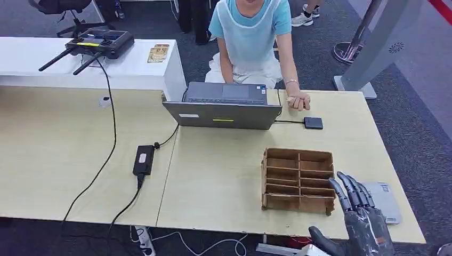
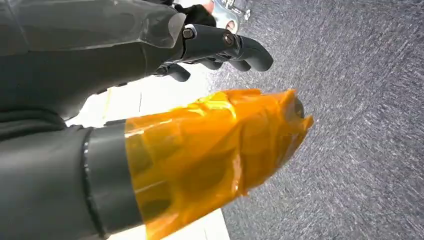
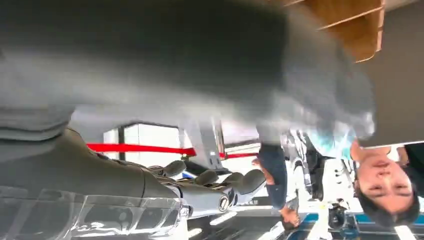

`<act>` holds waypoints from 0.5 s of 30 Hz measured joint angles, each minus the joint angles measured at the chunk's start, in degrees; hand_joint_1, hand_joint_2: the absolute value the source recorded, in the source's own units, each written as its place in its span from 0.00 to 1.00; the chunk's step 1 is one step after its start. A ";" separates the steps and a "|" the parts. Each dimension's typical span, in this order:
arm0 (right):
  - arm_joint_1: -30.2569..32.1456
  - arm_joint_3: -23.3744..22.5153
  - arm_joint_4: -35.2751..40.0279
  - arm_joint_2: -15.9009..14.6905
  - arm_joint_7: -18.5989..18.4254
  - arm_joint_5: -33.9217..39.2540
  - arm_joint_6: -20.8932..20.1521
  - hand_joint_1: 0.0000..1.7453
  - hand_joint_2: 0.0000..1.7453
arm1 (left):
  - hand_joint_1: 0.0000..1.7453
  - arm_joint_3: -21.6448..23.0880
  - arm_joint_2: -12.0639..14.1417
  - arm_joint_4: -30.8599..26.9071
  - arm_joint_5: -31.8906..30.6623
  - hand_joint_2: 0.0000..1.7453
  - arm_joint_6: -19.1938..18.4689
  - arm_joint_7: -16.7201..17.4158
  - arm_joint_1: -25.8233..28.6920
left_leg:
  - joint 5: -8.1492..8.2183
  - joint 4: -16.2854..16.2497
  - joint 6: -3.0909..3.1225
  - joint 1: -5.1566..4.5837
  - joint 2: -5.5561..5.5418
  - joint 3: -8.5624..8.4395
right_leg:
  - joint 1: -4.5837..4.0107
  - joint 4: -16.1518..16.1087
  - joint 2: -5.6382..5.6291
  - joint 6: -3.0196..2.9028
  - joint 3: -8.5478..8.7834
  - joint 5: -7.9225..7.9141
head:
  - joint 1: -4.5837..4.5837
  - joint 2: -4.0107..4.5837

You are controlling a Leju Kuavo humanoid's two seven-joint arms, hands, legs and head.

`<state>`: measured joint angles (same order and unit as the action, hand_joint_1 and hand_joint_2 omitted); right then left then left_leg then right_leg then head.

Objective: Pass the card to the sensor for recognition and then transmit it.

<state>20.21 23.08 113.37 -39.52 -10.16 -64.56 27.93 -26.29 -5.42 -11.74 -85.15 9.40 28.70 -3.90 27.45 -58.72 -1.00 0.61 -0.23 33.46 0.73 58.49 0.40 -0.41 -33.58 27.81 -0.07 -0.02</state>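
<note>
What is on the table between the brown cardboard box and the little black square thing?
Nothing: in the head view, bare wooden tabletop separates the cardboard box from the black square device.

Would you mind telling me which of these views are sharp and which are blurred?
Head view: sharp and evenly lit, cardboard organizer and right hand crisp. Left wrist view: mostly sharp, the carpet streaky. Right wrist view: heavily smeared across its upper part, bright background beyond.
</note>
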 joint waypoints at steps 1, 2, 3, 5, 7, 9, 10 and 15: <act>-0.05 0.09 0.00 0.00 0.06 -0.02 0.00 0.00 1.00 | 0.00 0.00 -0.02 0.00 -0.07 0.00 0.00 0.00 0.00 | 0.00 0.00 0.00 0.00 0.00 0.00 | 0.00 0.00 0.00 0.00 0.00 0.00 | 0.02 0.02; -0.12 0.20 -0.04 0.00 0.09 -0.15 0.02 0.00 1.00 | 0.00 0.00 0.00 0.00 -0.18 0.00 0.00 0.00 0.00 | 0.00 0.00 0.00 0.00 0.00 0.00 | 0.00 0.00 -0.01 0.00 0.00 0.00 | 0.02 0.02; -0.15 0.26 -0.07 0.00 0.15 -0.18 0.02 0.00 1.00 | 0.00 0.00 -0.02 0.00 -0.20 0.00 0.00 -0.02 -0.01 | 0.00 0.00 0.00 0.00 0.00 0.00 | 0.00 0.00 0.00 0.00 0.00 0.00 | 0.02 0.02; -0.16 0.33 -0.13 0.00 0.26 -0.92 0.07 0.00 1.00 | 0.00 0.00 -0.02 0.00 -0.24 0.00 0.00 -0.02 0.00 | 0.00 0.00 0.00 0.00 0.00 0.00 | 0.00 0.00 0.00 0.00 0.00 0.00 | 0.02 0.02; -0.15 0.33 -0.13 0.00 0.22 -1.66 0.11 0.00 1.00 | 0.00 -0.02 -0.02 0.00 -0.31 0.00 0.00 -0.02 0.00 | 0.00 0.00 0.00 0.00 0.00 -0.01 | 0.00 0.00 0.00 0.00 -0.01 0.00 | 0.02 0.00; -0.13 0.33 -0.13 0.00 -0.13 -2.66 0.13 0.00 1.00 | 0.00 -0.02 -0.02 0.00 -0.35 0.00 0.00 -0.04 0.00 | 0.00 0.00 0.00 0.00 0.00 -0.01 | -0.01 0.00 0.00 0.00 0.00 0.00 | 0.02 0.00; -0.13 0.33 -0.13 0.00 -0.24 -3.04 0.13 0.00 1.00 | 0.00 -0.02 -0.02 0.00 -0.35 0.00 0.00 -0.04 0.00 | 0.00 0.00 0.00 0.00 0.00 -0.01 | -0.01 0.00 0.00 0.00 0.00 0.00 | 0.02 0.00; -0.11 0.11 -0.13 0.00 -1.75 -6.38 0.28 0.00 1.00 | 0.00 -0.02 -0.02 0.00 -0.42 0.00 0.00 -0.04 0.00 | 0.00 0.00 0.00 0.00 0.01 -0.01 | 0.00 0.00 0.00 0.00 0.00 0.00 | 0.02 0.00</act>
<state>20.10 23.19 113.24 -39.52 -11.91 -70.95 28.22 -26.32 -5.44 -11.74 -85.57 9.40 28.65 -3.90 27.45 -58.72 -1.00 0.61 -0.22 33.44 0.73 58.49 0.40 -0.41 -33.58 27.81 -0.04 -0.02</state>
